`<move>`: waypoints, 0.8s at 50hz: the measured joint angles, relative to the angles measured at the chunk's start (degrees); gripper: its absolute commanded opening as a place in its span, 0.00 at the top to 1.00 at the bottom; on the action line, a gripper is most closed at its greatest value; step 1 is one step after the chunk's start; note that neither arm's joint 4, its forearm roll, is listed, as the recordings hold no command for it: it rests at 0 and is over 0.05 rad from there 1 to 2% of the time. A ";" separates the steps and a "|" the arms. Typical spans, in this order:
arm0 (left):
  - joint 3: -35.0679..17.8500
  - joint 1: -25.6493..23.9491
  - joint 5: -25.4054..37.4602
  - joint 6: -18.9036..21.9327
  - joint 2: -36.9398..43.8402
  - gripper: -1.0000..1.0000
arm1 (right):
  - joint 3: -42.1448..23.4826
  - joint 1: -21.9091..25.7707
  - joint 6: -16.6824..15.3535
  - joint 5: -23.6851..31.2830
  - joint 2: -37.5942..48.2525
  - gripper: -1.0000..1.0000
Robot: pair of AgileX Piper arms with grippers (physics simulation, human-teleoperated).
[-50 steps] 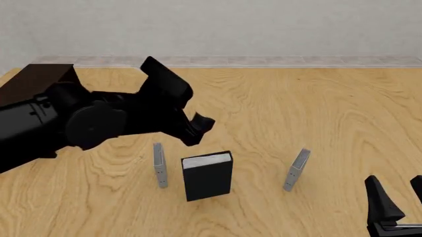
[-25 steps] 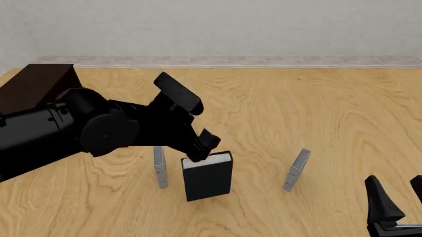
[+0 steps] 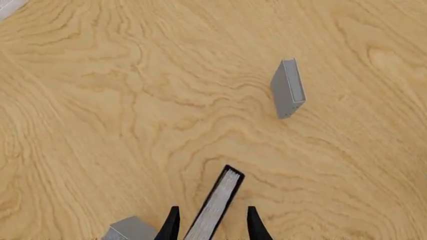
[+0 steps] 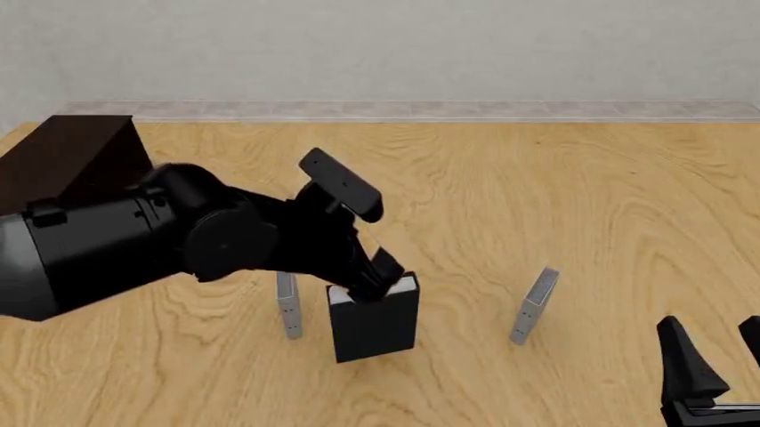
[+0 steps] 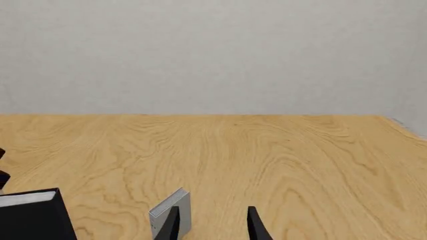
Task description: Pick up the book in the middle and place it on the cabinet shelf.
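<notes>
Fingers (image 3: 172,227) astride the book (image 3: 215,206) edge

Left arm dropped onto the book; nothing else moved.

Left end effector (image 4: 377,277) went from hovering up and behind the book (image 4: 374,318) a second ago to sitting at its top edge. In the left wrist view the two fingers (image 3: 171,226) now straddle the white page edge, one on each side, jaws apart, contact not clear. Arm body swung further right and lower, now covering more of the book.
</notes>
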 measured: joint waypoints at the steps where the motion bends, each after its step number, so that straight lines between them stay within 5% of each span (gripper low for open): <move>1: 0.02 -0.04 0.04 -0.05 0.15 0.00 | 0.00 0.00 0.00 0.00 0.00 0.00; 40: -2.21 -0.86 1.80 0.34 6.13 0.00 | 0.00 0.00 0.00 0.00 0.00 0.00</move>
